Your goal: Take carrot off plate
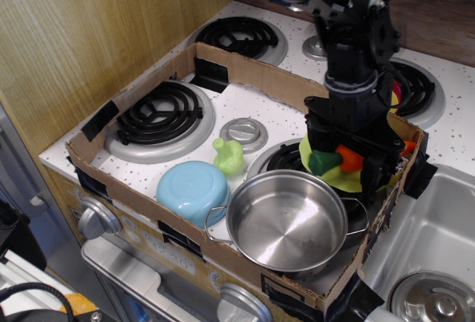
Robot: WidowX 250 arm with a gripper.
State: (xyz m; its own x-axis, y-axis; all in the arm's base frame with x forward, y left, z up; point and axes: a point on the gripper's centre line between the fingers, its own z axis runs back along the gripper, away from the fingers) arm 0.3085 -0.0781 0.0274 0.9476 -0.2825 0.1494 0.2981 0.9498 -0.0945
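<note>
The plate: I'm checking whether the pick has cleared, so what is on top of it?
The carrot lies on the plate, its green cap toward the pot. The claw straddles it, hiding the carrot's tip and the plate's far side.

wood-panel wall [96, 25]; speckled stovetop [260, 103]; possibly a sink [430, 240]

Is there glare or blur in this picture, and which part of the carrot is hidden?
In observation.image the steel pot shows bright reflections inside; the top edge, where the arm enters, looks blurred; the gripper covers most of the carrot, leaving its green cap and some orange visible over the plate.
</note>
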